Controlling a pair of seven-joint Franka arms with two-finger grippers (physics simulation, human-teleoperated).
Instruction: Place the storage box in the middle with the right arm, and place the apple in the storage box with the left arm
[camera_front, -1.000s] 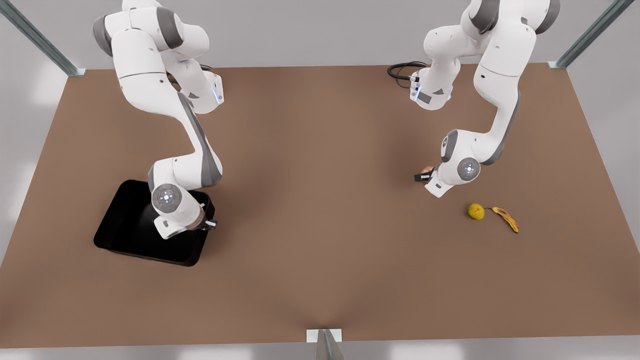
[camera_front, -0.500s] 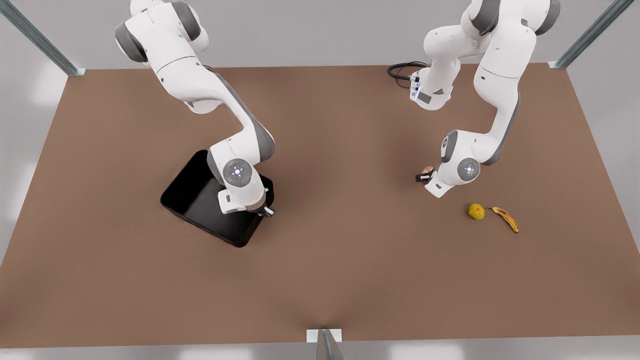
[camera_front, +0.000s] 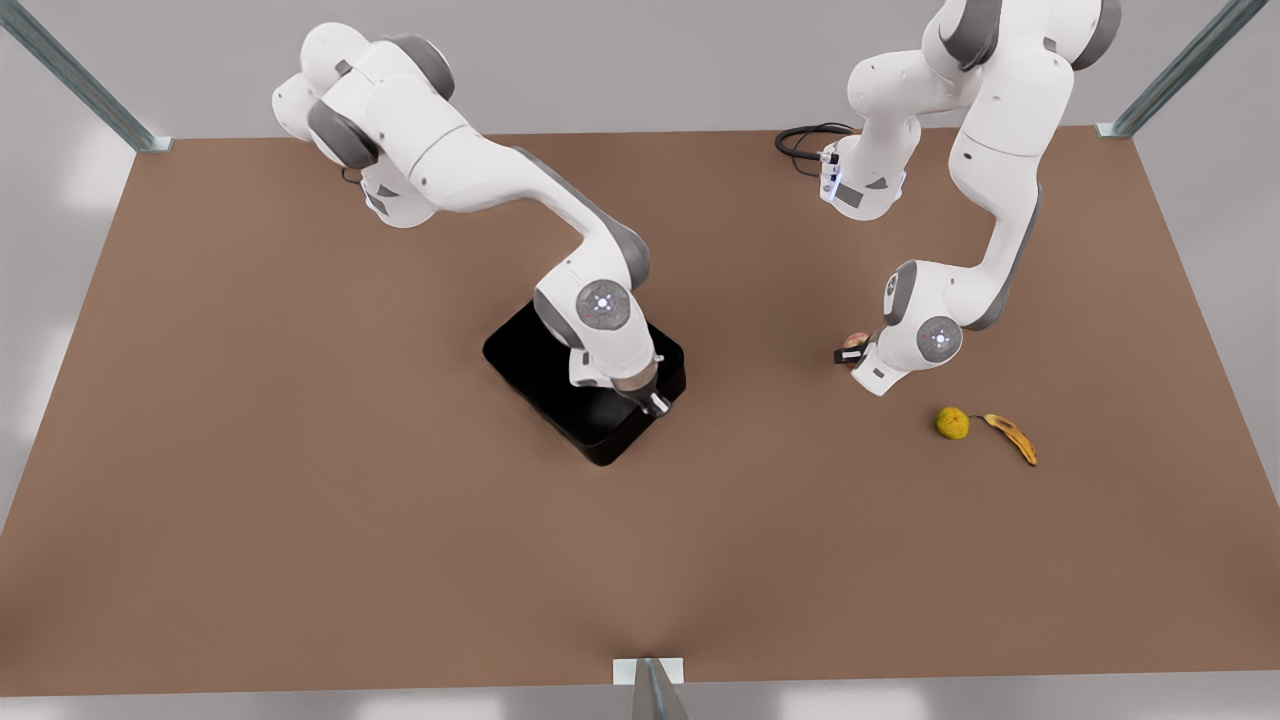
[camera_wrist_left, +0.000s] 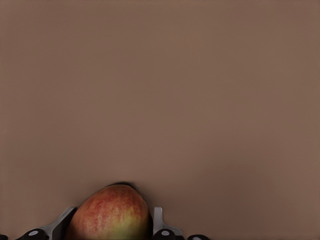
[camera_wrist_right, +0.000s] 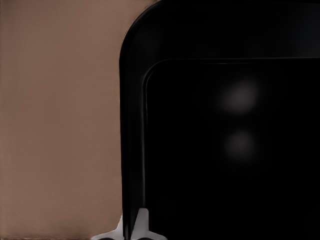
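The black storage box (camera_front: 530, 365) sits near the middle of the brown table. My right gripper (camera_front: 655, 403) is shut on the box's rim at the corner nearest the front view's right. In the right wrist view the fingers (camera_wrist_right: 143, 225) pinch the rim (camera_wrist_right: 131, 150) of the storage box (camera_wrist_right: 225, 150). The red and yellow apple (camera_front: 855, 342) is at the front view's right, largely hidden behind my left gripper (camera_front: 848, 352). In the left wrist view the apple (camera_wrist_left: 110, 210) is between the fingers (camera_wrist_left: 158, 220) of my left gripper (camera_wrist_left: 110, 225), which is shut on it.
A yellow-green spotted fruit (camera_front: 952, 423) and a browned banana (camera_front: 1012, 437) lie side by side at the front view's right, nearer the camera than the apple. A black cable (camera_front: 805, 140) loops at the table's far edge. Metal frame posts stand at the far corners.
My right arm has dragged the storage box from the front view's left to the table's middle, turning it somewhat. The left arm has stayed at the apple.
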